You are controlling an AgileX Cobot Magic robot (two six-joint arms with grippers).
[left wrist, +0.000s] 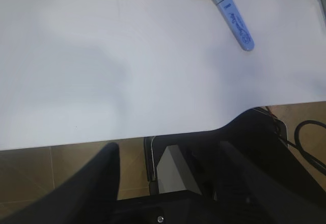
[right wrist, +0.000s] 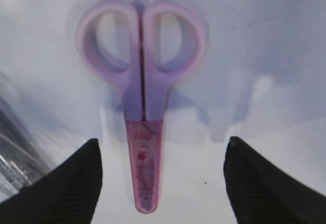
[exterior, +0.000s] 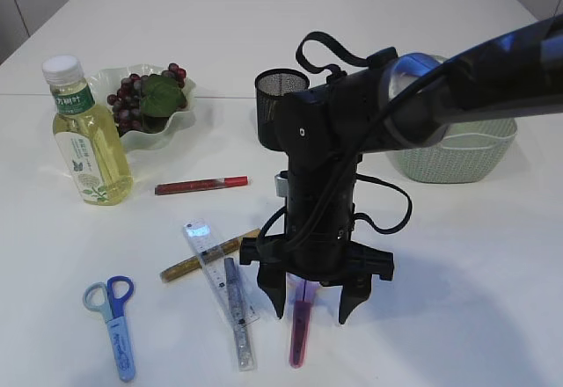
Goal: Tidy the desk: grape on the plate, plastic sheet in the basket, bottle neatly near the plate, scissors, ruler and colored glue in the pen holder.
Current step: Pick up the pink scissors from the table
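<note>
We hover our right gripper (exterior: 313,306), jaws wide apart, over the pink scissors (right wrist: 143,132), needing only to descend and close

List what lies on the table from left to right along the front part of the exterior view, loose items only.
Blue scissors → gold glue pen → ruler → silver glue pen → pink scissors, between the right gripper's open fingers.

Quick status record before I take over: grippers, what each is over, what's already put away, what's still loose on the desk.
right gripper: open, straddling the pink scissors, not yet touching
left gripper: open, empty, at the desk edge
grape: on the plate
bottle: upright beside the plate
pen holder: nothing seen inside
loose: blue scissors, ruler, red glue, gold glue, silver glue
basket: contents hidden
</note>
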